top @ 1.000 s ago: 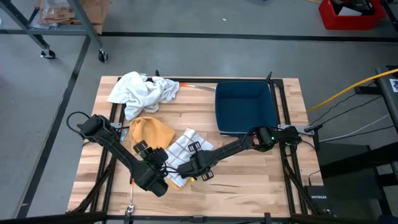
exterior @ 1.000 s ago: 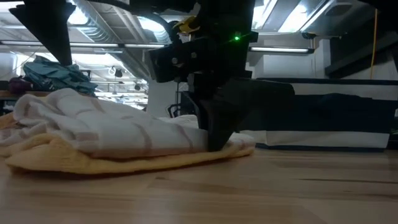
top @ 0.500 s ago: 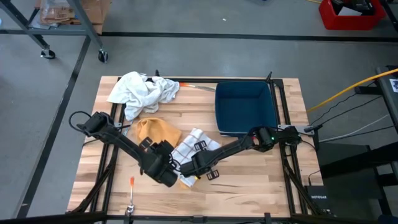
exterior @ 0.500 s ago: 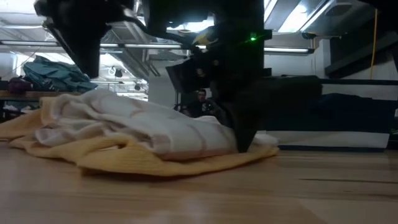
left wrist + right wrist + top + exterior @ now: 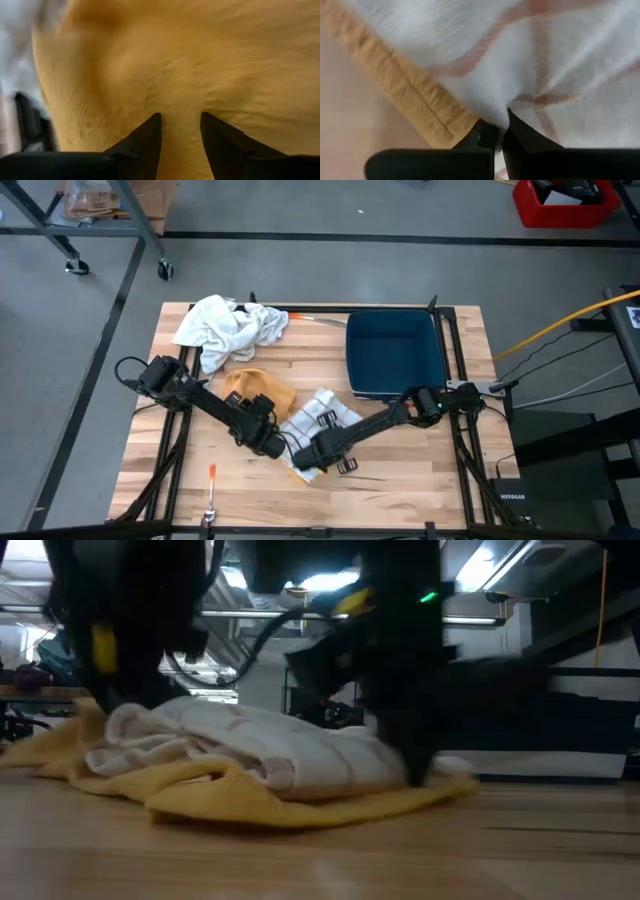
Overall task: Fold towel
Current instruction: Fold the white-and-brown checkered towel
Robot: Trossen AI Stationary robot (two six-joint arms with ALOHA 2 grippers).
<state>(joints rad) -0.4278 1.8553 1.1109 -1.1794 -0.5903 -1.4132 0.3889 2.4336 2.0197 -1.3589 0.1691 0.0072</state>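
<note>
Towel (image 5: 318, 412), white with reddish checks, lies just below the centre of the high view, resting partly on a yellow cloth (image 5: 262, 390) that spreads up and left from under it. Right gripper (image 5: 312, 461) sits at the towel's lower edge, its jaws clenched on a pinch of the checked fabric, as its wrist view shows; the yellow hem (image 5: 402, 85) runs right beside that pinch. Left gripper (image 5: 268, 442) is at the left edge of the pile, jaws parted and grasping nothing, with mostly yellow weave filling its wrist view.

Main risk, as I judge it: the left gripper closes on the yellow cloth instead of the towel, so both layers lift together and the fold drags the wrong fabric. The right pinch is small and near the hem, so it could slip out under tension, or catch the yellow edge too. In the low view the towel is bunched and humped (image 5: 270, 745), so a fold made now would likely trap wrinkles rather than lie flat. A crumpled white rag (image 5: 228, 326) at upper left and a blue tray (image 5: 395, 352) at upper right lie well apart
</note>
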